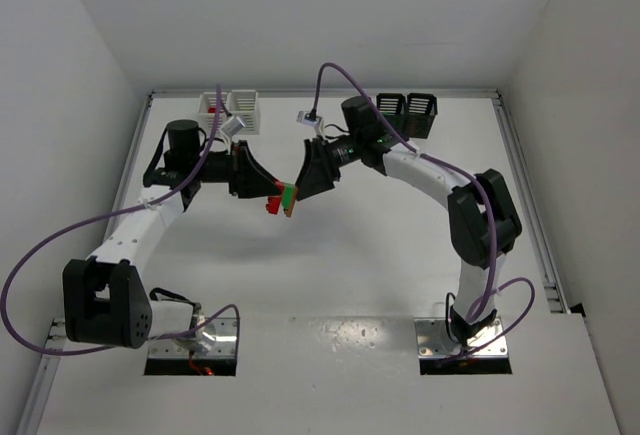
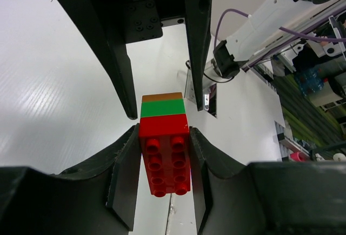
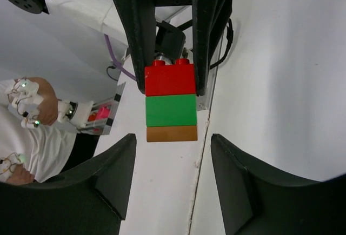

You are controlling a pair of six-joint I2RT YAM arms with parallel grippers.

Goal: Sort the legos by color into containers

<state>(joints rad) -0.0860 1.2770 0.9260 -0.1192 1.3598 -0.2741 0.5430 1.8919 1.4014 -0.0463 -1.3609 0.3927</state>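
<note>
"Red brick (image 2: 164, 165) is clamped in your left gripper (image 2: 164, 132), jaws narrowed onto its sides, so the stack of legos (image 1: 283, 199) hangs in the air between the arms, above the table (image 1: 330, 275). And your right?"

"Your right gripper (image 3: 173, 138) holds nothing. Its jaws are spread wider than the stack, and the brown-orange end brick (image 3: 172, 133) sits between the fingertips, touching neither."

"Which step is that, then?"

"Pulling the stack apart, I'd judge. Three joined colours can't go into one bin. You need to ease the right forward over the far end, close squarely on it, then pull while the left holds firm."

"And where do the pieces go?"

"To the white containers (image 1: 229, 112) or the black containers (image 1: 408, 114), both pairs at the far edge, well apart from the stack. The surface is glossy white, and plain white walls (image 1: 90, 75) close in three sides."
</note>
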